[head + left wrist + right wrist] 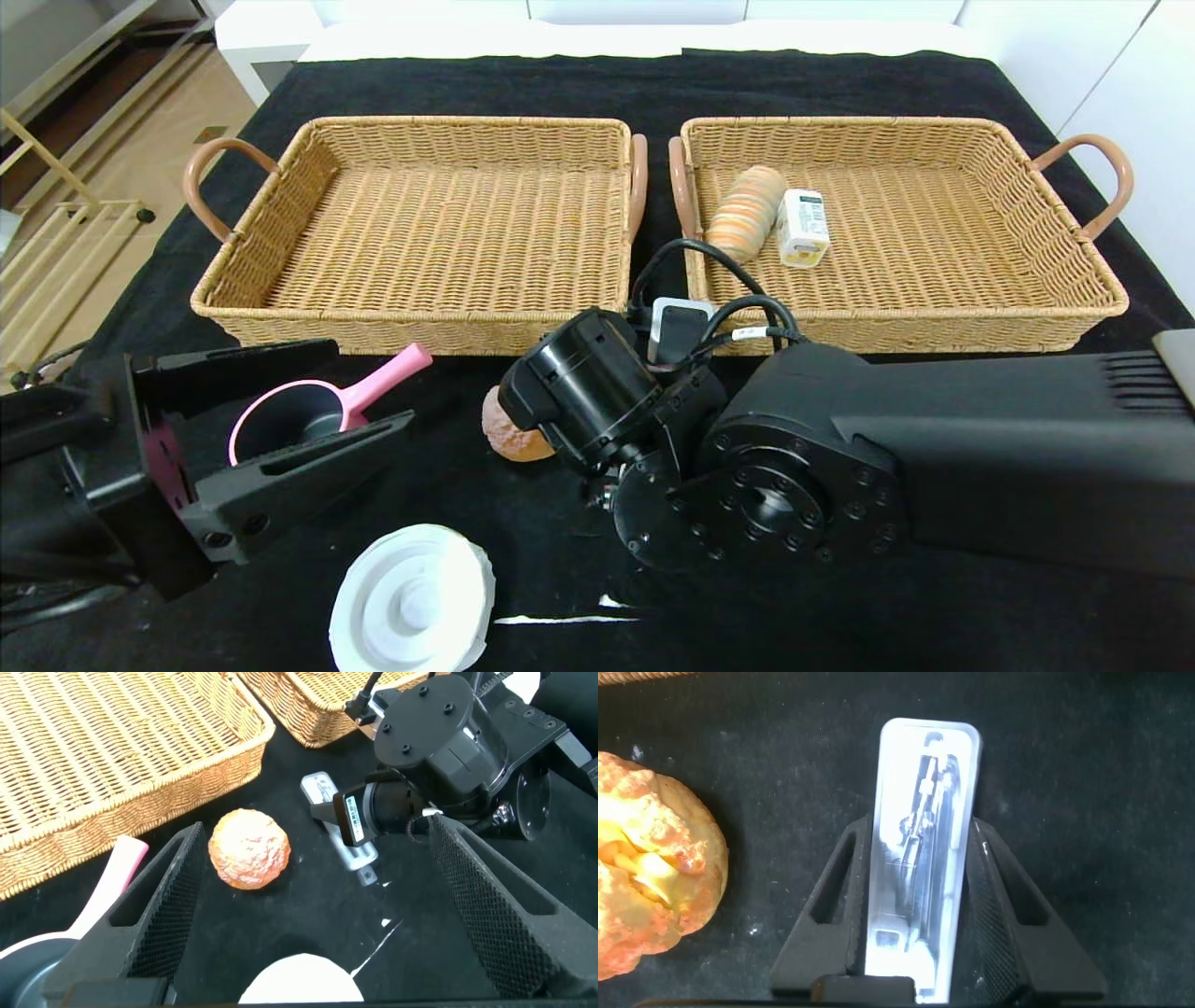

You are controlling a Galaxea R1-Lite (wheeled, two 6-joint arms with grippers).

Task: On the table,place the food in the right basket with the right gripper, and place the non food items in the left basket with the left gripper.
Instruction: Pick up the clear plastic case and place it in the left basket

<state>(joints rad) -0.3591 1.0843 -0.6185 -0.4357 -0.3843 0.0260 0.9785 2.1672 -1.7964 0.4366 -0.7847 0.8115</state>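
Observation:
My right gripper (920, 833) points down at the black cloth in front of the baskets, shut on a narrow clear plastic pack (924, 859) with a metal item inside; its fingers press both long sides. In the left wrist view the pack (322, 789) sticks out past those fingers. A round crusty bun (509, 439) lies right beside it. My left gripper (369, 387) hovers open at the front left, above a pink-handled pan (289, 420) and near a white round lid (414, 602). The left basket (420, 327) holds nothing. The right basket (934, 327) holds a striped bread roll (747, 210) and a small white-and-yellow carton (803, 227).
The two wicker baskets stand side by side at mid table, their handles nearly touching. My right arm's body (934, 467) crosses the front right of the table. White scuffs (560, 618) mark the cloth near the front edge.

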